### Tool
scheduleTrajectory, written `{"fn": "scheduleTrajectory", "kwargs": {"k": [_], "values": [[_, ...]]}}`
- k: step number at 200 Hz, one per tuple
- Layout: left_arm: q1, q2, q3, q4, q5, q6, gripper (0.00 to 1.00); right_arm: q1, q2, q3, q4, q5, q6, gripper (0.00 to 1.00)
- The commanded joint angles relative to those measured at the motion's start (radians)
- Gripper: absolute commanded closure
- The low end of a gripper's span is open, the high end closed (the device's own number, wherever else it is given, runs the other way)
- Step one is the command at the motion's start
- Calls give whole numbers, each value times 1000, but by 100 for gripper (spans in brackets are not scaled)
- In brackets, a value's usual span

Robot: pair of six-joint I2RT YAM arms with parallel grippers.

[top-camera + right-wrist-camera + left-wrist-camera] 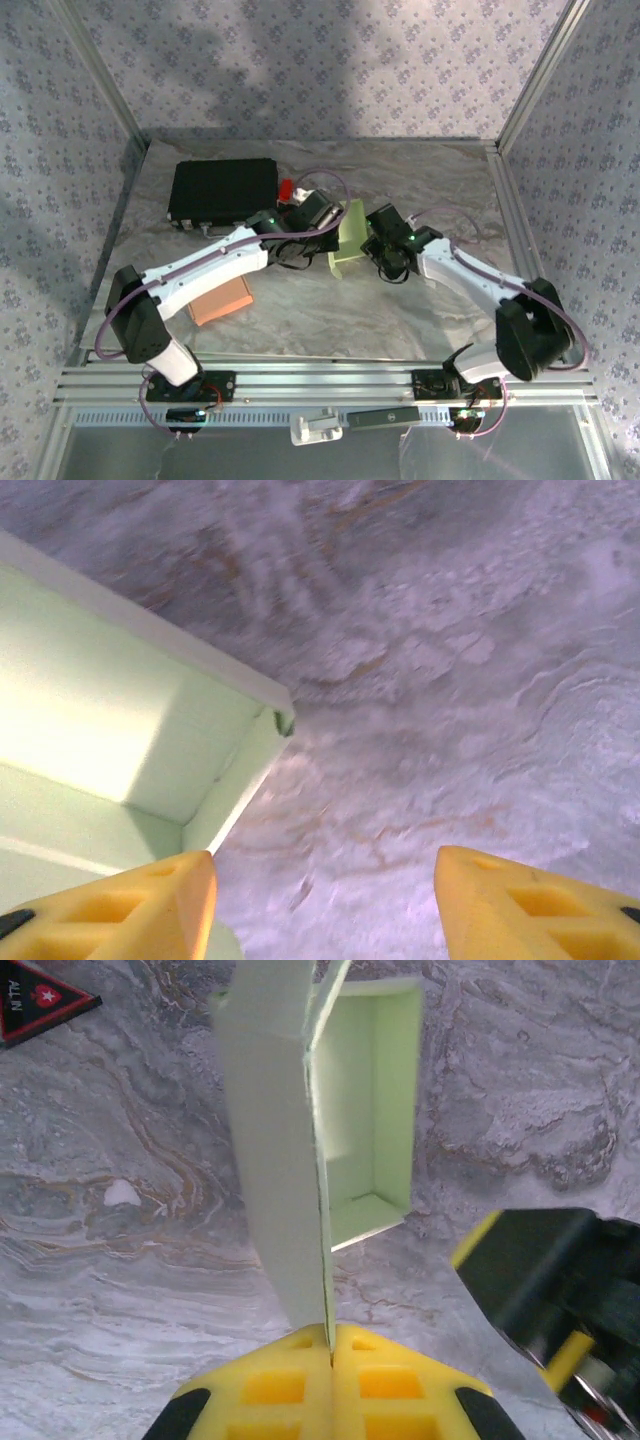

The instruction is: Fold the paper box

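The left tool [330, 1348] pinches an upright flap of the pale green paper box [372, 1100], which sits mid-way across the grey marbled counter [120, 1290]. The right tool [325, 905] stands spread just beside the box's corner.

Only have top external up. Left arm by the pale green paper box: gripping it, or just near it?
Observer: Gripping. In the left wrist view the left arm's yellow fingers are shut on the bottom edge of an upright flap of the pale green paper box.
Operator: Right arm holding anything?
Observer: No. In its wrist view the right arm's yellow fingers are open, with bare grey marbled table between them. A box corner sits beside one of them.
Operator: Box closed up?
Observer: No. Its inside is open toward the left wrist camera and looks empty.
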Motion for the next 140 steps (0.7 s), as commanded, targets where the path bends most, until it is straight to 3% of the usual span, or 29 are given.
{"fn": "scheduleTrajectory", "kwargs": {"k": [1, 60, 100, 140], "values": [[44, 16, 80, -103, 62, 123, 100, 12, -103, 13, -48, 7, -66, 38], [157, 116, 350, -391, 183, 498, 100, -33, -220, 99, -121, -56, -288, 39], [157, 190, 464, -557, 233, 849, 100, -101, -261, 111, -76, -163, -510, 43], [107, 264, 542, -654, 198, 1010, 100, -141, -311, 59, -19, -239, -663, 47]]}}
